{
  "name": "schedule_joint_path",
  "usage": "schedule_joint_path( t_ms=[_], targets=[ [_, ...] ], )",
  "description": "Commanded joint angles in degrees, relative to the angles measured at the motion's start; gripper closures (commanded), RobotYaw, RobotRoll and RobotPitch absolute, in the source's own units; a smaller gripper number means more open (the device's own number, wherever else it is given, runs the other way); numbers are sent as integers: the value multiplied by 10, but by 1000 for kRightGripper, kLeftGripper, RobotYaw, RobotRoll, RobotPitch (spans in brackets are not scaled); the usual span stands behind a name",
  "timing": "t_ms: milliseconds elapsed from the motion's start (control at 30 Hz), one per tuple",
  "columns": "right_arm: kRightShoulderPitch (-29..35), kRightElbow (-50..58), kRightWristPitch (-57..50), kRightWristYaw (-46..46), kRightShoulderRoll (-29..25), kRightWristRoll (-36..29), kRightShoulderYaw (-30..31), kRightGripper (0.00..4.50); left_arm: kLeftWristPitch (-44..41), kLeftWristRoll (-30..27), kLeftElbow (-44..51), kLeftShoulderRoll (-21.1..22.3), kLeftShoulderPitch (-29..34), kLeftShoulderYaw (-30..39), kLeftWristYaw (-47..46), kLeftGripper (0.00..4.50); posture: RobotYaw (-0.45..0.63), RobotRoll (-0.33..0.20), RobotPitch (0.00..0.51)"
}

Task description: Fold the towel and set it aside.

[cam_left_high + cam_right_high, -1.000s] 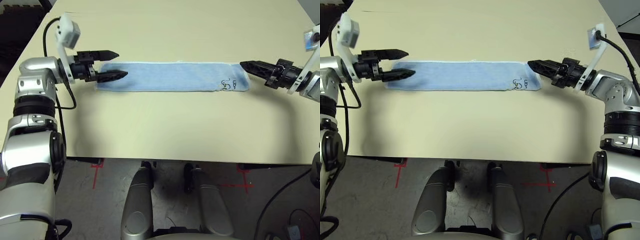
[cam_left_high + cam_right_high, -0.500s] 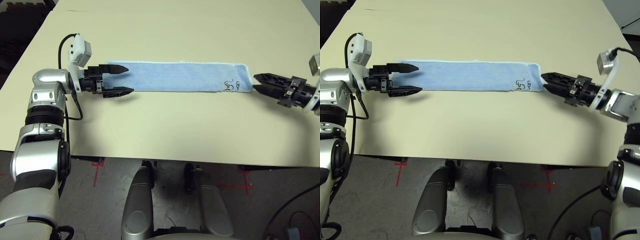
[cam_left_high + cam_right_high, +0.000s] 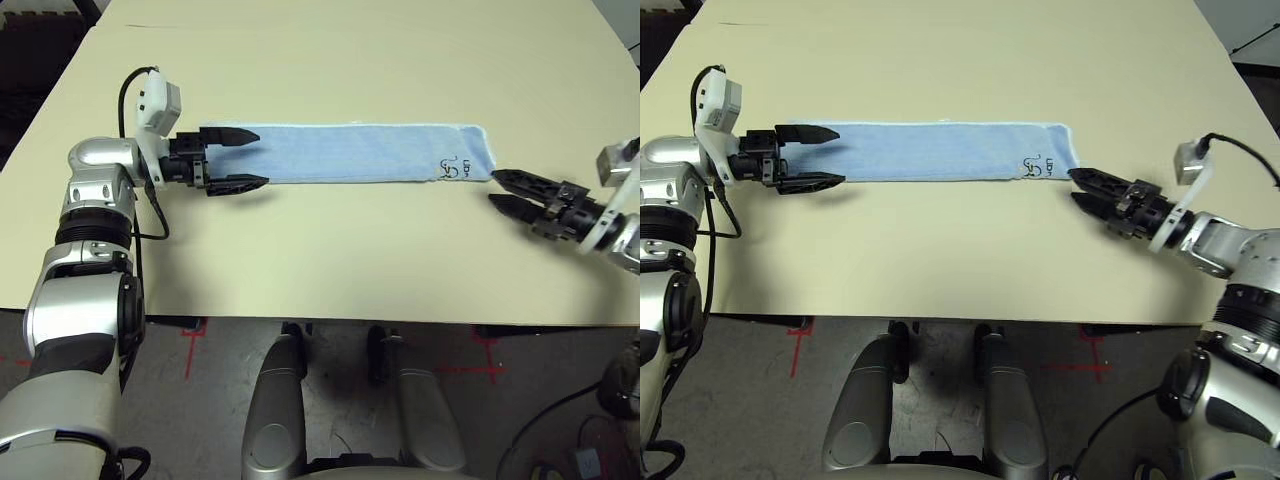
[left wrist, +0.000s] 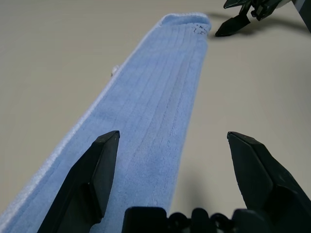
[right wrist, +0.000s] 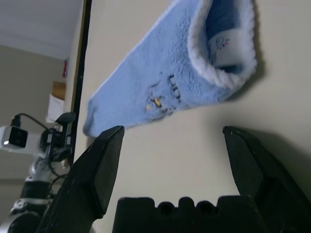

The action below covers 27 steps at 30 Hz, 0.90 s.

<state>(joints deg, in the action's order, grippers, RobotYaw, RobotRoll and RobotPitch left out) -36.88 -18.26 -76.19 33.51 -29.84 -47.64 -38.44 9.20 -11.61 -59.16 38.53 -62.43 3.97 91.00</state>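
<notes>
Two open grippers flanking towel (image 3: pixel 345 153), laid flat as long strip on tabletop (image 3: pixel 350 260). Left gripper (image 3: pixel 243 159) wide, straddling one end; right gripper (image 3: pixel 503 189) wide, just short of marked corner. Advised: pinch both ends evenly before lifting.

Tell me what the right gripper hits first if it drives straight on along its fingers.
Probably the towel: the open right gripper points at its marked end, fingertips just short of the near corner. Height above the table is unclear.

head pair: high, downward, shared towel (image 3: pixel 345 153) | wrists: low, close, facing lengthwise
</notes>
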Motion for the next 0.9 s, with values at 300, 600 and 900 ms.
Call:
schedule_joint_path(
  t_ms=[300,600,900],
  targets=[
    [-22,-58,91,-41,13,12,24,27,3,5,6,4,-6,-3,9,11,32,0,317],
    [4,-30,97,-74,27,-10,3,937,0,7,13,3,0,-7,11,0,21,0,314],
    [53,35,103,-146,66,-64,-43,4269,-4,6,19,-1,5,-12,13,0,11,0,312]
  ],
)
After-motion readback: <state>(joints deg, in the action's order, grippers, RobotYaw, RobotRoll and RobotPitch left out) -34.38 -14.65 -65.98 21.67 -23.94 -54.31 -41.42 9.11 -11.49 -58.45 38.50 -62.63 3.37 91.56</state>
